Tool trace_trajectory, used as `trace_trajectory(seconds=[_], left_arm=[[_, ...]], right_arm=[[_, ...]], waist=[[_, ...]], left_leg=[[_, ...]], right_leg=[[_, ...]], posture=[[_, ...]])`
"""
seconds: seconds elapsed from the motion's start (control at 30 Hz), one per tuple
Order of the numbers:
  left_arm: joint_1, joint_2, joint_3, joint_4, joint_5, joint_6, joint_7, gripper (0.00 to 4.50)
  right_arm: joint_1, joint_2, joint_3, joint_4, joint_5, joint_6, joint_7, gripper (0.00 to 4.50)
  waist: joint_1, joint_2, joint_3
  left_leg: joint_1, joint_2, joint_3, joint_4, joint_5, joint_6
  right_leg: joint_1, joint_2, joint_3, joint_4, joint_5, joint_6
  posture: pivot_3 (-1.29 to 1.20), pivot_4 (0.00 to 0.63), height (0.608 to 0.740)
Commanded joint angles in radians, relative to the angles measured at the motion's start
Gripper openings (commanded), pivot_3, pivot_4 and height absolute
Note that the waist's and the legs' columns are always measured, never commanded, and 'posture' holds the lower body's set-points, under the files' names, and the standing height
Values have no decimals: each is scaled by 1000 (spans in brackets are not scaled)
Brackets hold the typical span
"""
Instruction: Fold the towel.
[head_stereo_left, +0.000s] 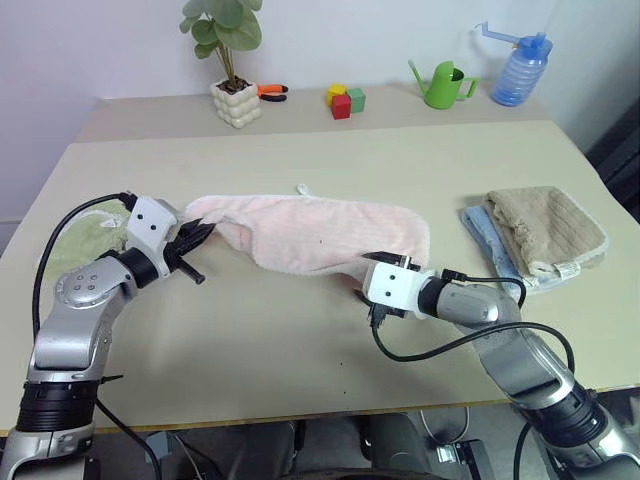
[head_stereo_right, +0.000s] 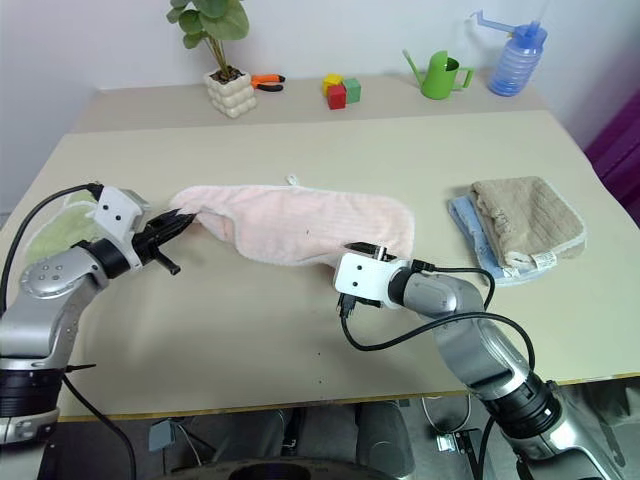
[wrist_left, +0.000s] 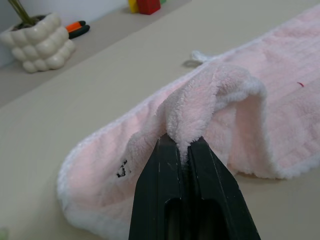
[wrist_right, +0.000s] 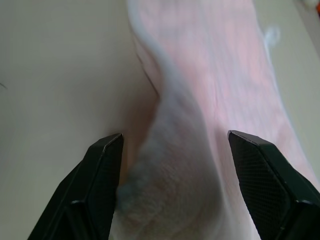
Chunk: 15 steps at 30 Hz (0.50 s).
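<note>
Folding barely begun. Towel (head_stereo_left: 315, 235): centre frame on counter (head_stereo_left: 300, 330), lying long, one lengthwise fold apparently made. Left claw (head_stereo_left: 205, 235): clamped on its left end. Right claw (wrist_right: 172, 150): spread wide astride the right end, nothing gripped. Crosswise folds remain.

The small dark mark on the towel (wrist_left: 122, 169) cannot be read.

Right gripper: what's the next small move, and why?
Probably close the right gripper on the pink towel. Its fingers stand open either side of the towel's near end, with the edge between them, while the left gripper is already shut on the other end.
</note>
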Motion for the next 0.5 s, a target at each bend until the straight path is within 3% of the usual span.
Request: trace_trajectory(seconds=[0.03, 0.27, 0.5], left_arm=[[-15, 2, 0, -17, 3, -7, -3, 0], [-45, -14, -23, 23, 13, -24, -16, 0], [-72, -29, -40, 60, 26, -45, -29, 0]], right_arm=[[28, -14, -47, -92, -73, 98, -36, 3362], [57, -36, -148, -136, -113, 216, -56, 3362], [54, -54, -160, -120, -114, 120, -83, 3362]], waist=[[2, 0, 0], [17, 0, 0], [17, 0, 0]], left_leg=[[0, 0, 0, 0, 0, 0], [0, 0, 0, 1, 0, 0], [0, 0, 0, 2, 0, 0]], right_leg=[[0, 0, 0, 0, 0, 0], [0, 0, 0, 0, 0, 0], [1, 0, -1, 0, 0, 0]], posture=[[0, 150, 732], [0, 150, 732], [0, 150, 732]])
